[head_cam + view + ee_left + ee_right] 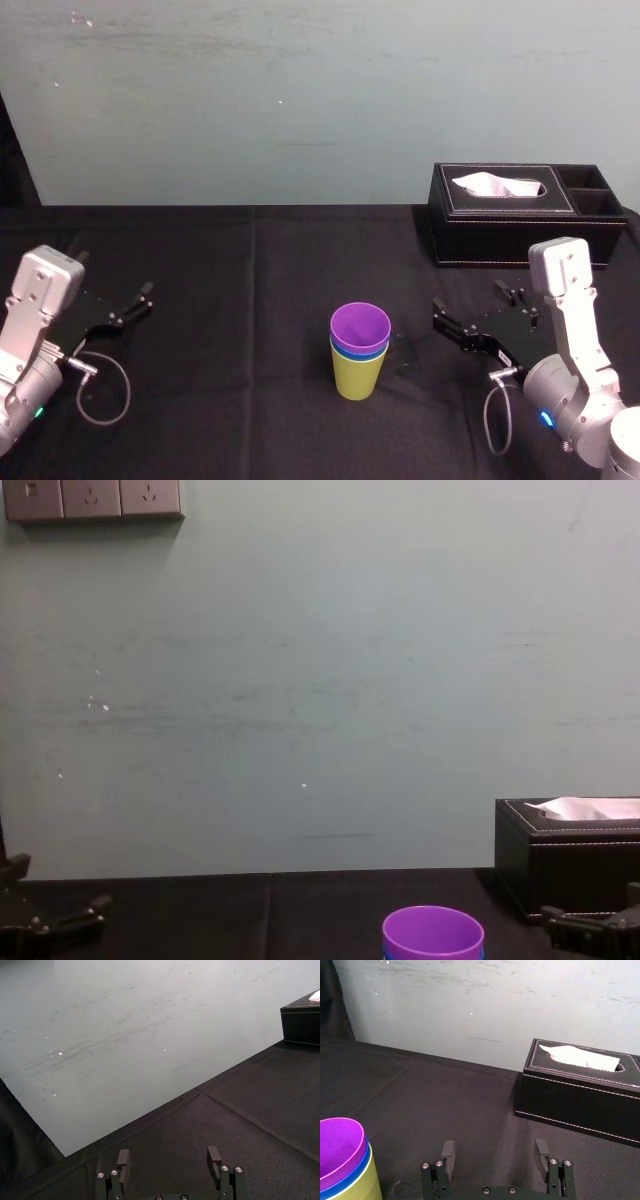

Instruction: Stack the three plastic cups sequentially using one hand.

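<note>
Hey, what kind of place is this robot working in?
Most likely a robotics lab or test room: a black-draped table, a bare scuffed wall with power sockets, and the left pincer and right pincer flanking the stacked plastic cups.

Light grey arms bear black left gripper and right gripper, cables looped.

The three cups sit one inside the other and stand straight up, mouths up. The yellow-green cup is at the bottom. The blue cup is inside it, and just its rim peeks out. The purple cup is on top, innermost. The stack is near the right gripper, off to its left, not touching it. The gripper's fingers are spread, with nothing between them.
</note>
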